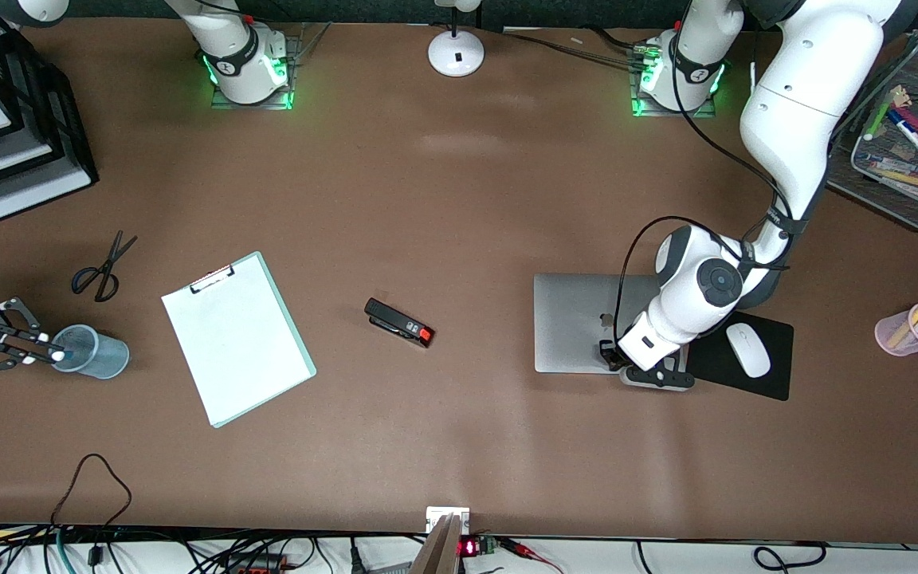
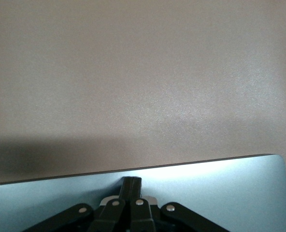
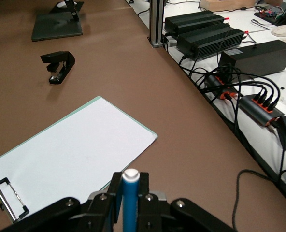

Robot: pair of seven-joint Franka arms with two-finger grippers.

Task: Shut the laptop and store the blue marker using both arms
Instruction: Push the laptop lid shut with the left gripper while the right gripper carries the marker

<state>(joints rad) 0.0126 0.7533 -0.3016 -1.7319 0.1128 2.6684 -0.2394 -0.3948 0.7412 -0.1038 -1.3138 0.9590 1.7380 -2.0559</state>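
Observation:
The laptop (image 1: 578, 323) lies closed on the table, silver lid up; it also shows in the left wrist view (image 2: 220, 193) and small in the right wrist view (image 3: 56, 26). My left gripper (image 1: 646, 368) is shut and empty, its fingertips (image 2: 132, 186) together on the lid by the edge nearer the front camera. My right gripper (image 1: 41, 351) is at the right arm's end of the table, shut on the blue marker (image 3: 130, 203). The marker's pale end (image 1: 56, 356) is up, its other end at the rim of a translucent blue cup (image 1: 100, 352).
A clipboard (image 1: 236, 335) and a black stapler (image 1: 399, 323) lie between cup and laptop, scissors behind the cup. A white mouse (image 1: 748, 349) sits on a black pad (image 1: 746, 387) beside the laptop. A pink marker cup (image 1: 917, 327), a mesh tray (image 1: 905, 191) and paper trays (image 1: 5, 135) stand at the ends.

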